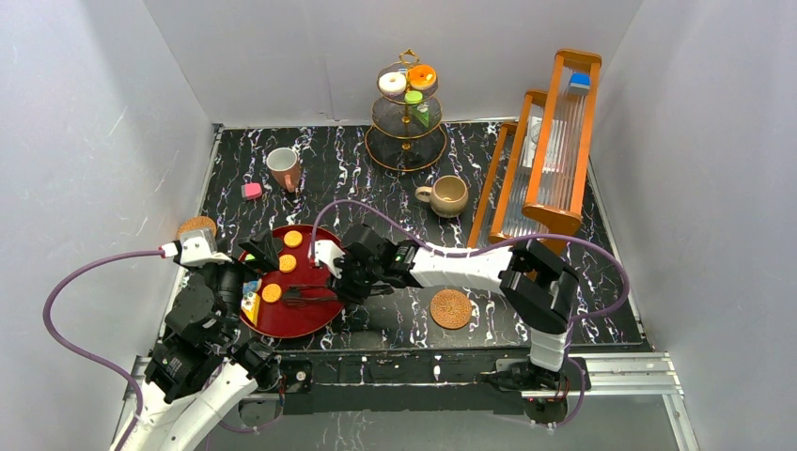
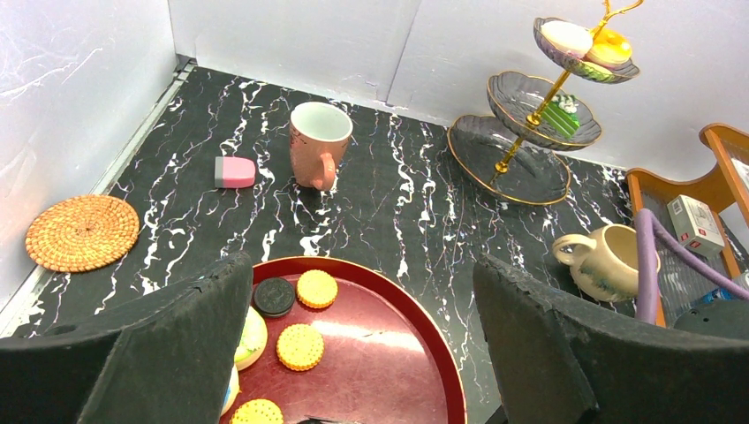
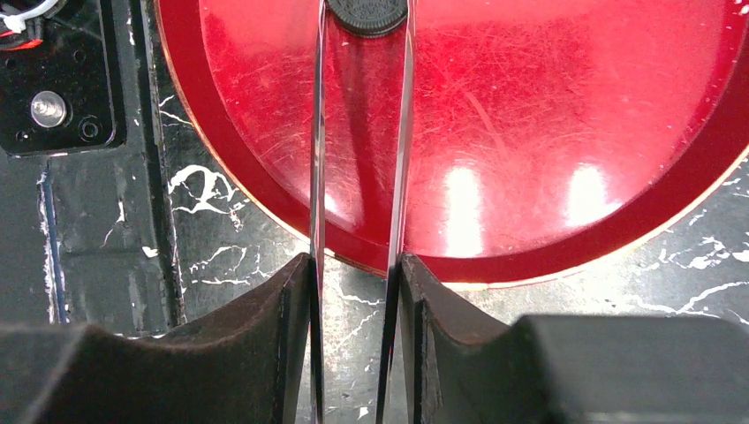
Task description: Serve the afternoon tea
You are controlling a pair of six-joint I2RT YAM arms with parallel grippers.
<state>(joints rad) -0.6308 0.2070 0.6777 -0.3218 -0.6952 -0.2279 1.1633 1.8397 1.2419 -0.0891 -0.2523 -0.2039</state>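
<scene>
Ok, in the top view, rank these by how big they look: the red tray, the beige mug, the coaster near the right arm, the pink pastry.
1. Round red tray, clearly largest.
2-3. Beige mug and woven coaster look about alike, so I won't rank them.
4. Pink pastry, smallest.

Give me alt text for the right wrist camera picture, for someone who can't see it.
The right gripper clamps a pair of tongs, whose two thin arms reach across the red tray to flank a dark round cookie at the picture's top edge. Black marbled table shows beside the tray.
</scene>
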